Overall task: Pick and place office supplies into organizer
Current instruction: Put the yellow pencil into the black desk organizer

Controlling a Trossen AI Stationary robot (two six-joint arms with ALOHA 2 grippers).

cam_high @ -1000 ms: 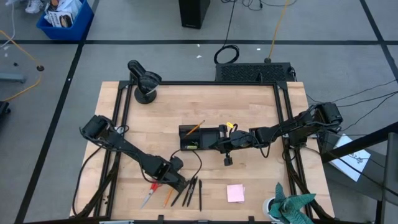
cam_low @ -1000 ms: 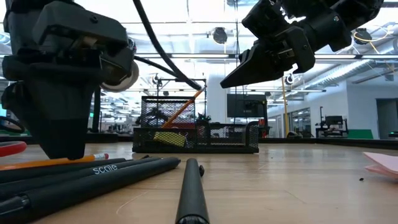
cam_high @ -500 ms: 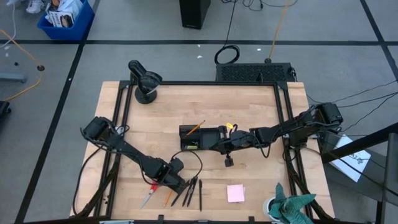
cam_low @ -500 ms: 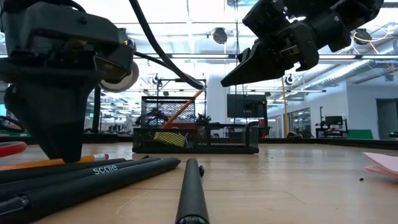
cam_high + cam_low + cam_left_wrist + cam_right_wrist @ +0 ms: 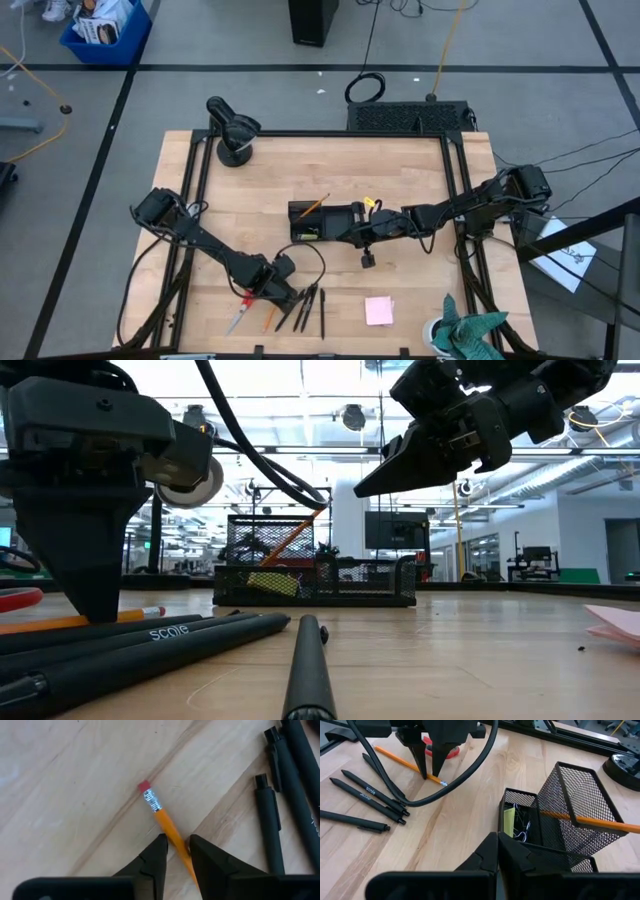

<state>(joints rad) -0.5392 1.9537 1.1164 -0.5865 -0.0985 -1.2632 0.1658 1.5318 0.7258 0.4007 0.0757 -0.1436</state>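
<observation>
Fingers of the left claw (image 5: 176, 851) stand on either side of the orange pencil (image 5: 165, 822), a narrow gap apart and just at its shaft; whether they already pinch it cannot be told. That pencil lies flat on the wooden counter (image 5: 400, 170), eraser end pointing away from the claw, with black pens (image 5: 308, 308) just beside it and red-handled scissors (image 5: 240, 315) on its other side. Farther off, the right claw (image 5: 498, 851) hangs pressed together, holding nothing, above the black mesh organizer (image 5: 325, 220), where another pencil (image 5: 592, 820) leans in the tall cup. Near the counter's front edge lies a pink sticky-note pad (image 5: 379, 310).
</observation>
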